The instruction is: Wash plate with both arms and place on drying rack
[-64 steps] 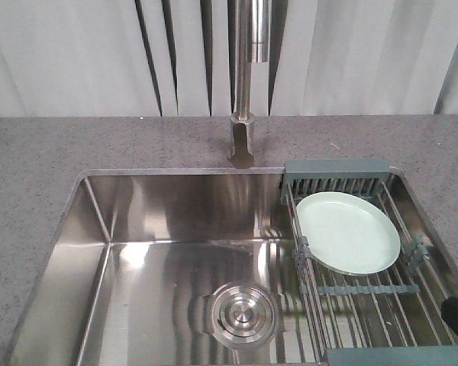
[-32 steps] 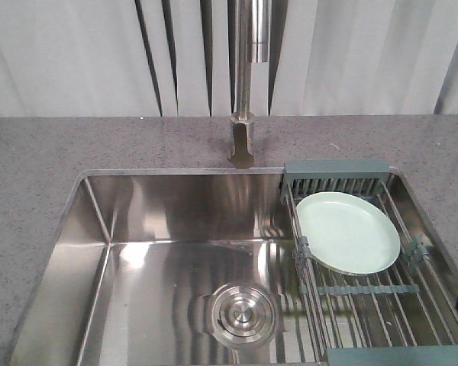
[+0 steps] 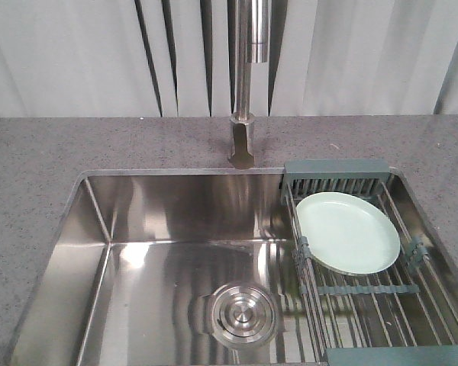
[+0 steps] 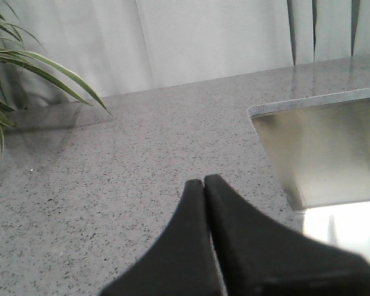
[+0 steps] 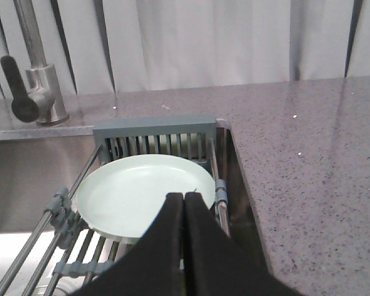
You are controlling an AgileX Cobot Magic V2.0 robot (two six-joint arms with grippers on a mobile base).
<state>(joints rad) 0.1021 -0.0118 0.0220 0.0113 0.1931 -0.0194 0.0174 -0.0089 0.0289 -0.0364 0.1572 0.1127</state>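
Now the plate (image 3: 348,232) lies flat on the drying rack (image 3: 366,290), which spans the sink (image 3: 160,252) at its 3 o'clock side, toward the rack's 12 o'clock end. Both claws are empty with fingers pressed together: the left claw (image 4: 205,185) over the speckled grey table (image 4: 111,160), the right claw (image 5: 184,200) short of the plate's near rim.

We see both grippers w/ fingers pressed together, empty: left gripper (image 4: 204,182) pointing to 12 o'clock, right gripper (image 5: 184,197) likewise, tips at 6.
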